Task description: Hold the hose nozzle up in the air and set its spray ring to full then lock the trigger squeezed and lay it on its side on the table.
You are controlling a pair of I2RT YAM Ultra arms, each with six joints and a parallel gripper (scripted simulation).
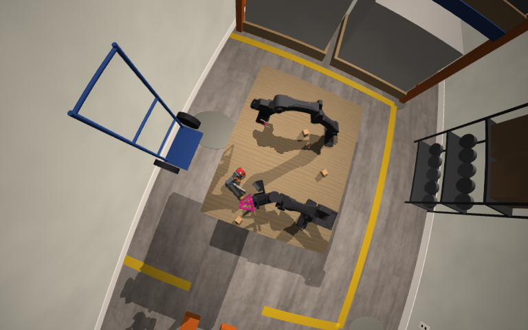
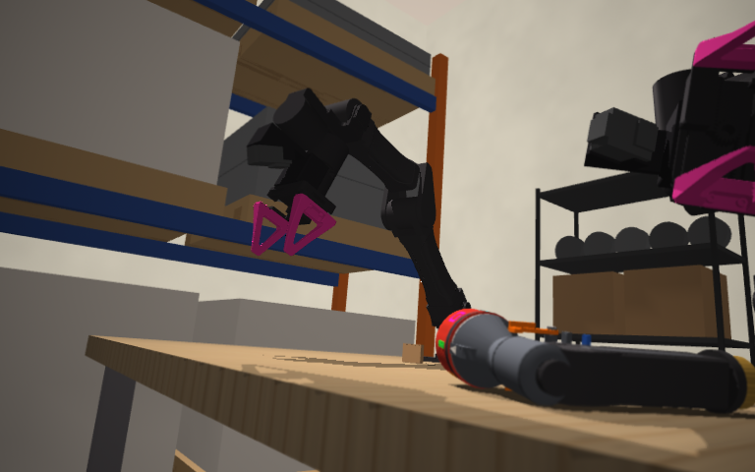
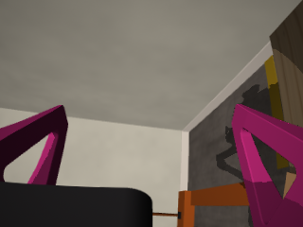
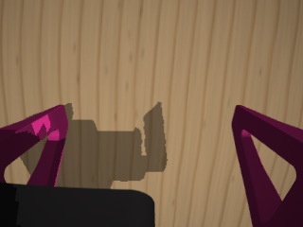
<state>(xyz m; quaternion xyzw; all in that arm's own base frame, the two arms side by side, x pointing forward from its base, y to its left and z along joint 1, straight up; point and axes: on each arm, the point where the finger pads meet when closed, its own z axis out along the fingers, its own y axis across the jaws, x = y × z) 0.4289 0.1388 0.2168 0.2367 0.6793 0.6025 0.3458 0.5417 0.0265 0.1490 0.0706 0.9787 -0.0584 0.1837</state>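
Observation:
The hose nozzle (image 1: 236, 180) (image 2: 640, 376) lies on its side on the table (image 1: 288, 163) (image 2: 250, 364). Its red spray ring (image 1: 240, 171) (image 2: 443, 359) shows a green mark in the exterior view; a grey pointer sits beside it on the grey head (image 2: 484, 339). The white square cannot be made out. An orange lever part (image 2: 529, 326) shows behind the head. My left gripper (image 1: 241, 205) (image 3: 150, 113) is open and empty, roughly level, above the table by the nozzle's yellow end. My right gripper (image 1: 265, 124) (image 2: 273, 253) (image 4: 150, 113) is open and empty, pointing down above the table, away from the nozzle.
Small wooden blocks stand on the table: one block (image 1: 238, 220) near the left gripper, one (image 1: 324, 172) on the far side from the nozzle, and one (image 1: 305, 132) beside the right arm (image 1: 295, 103). The nozzle lies near a table edge.

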